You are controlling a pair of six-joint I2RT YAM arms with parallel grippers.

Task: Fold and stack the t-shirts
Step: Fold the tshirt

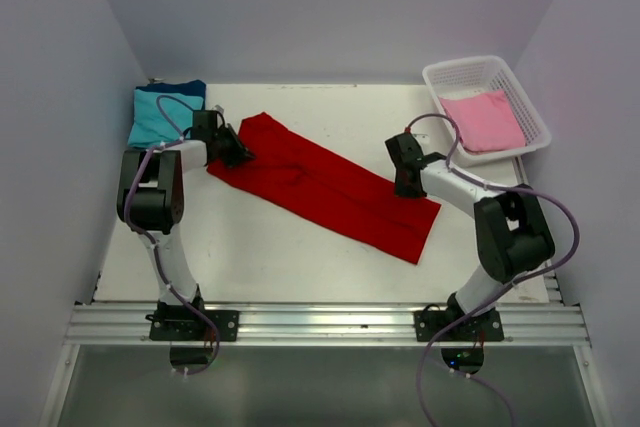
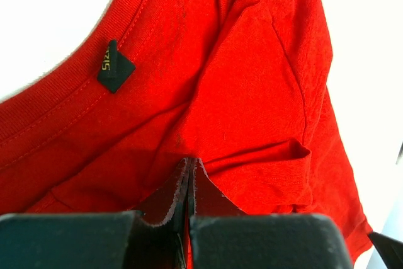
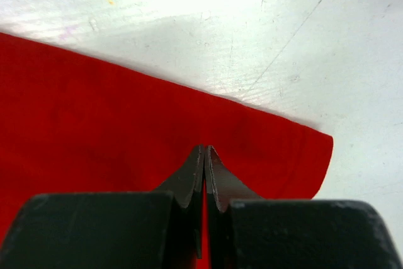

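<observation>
A bright red t-shirt [image 1: 330, 187], folded into a long strip, lies flat and diagonal across the table. My left gripper [image 1: 240, 152] is shut, its tips down on the collar end near the black size tag [image 2: 114, 67]; the left fingers [image 2: 165, 200] show folds of cloth at their tips. My right gripper [image 1: 405, 187] is shut too, tips on the smooth cloth [image 3: 94, 130] close to the hem corner [image 3: 324, 140]. A teal t-shirt [image 1: 160, 117] lies on a dark blue one [image 1: 190, 89] at the back left. A pink t-shirt [image 1: 483, 119] is in the basket.
The white lattice basket [image 1: 440, 82] stands at the back right corner. White walls close the table on the left, back and right. A metal rail [image 1: 320, 322] with both arm bases runs along the near edge.
</observation>
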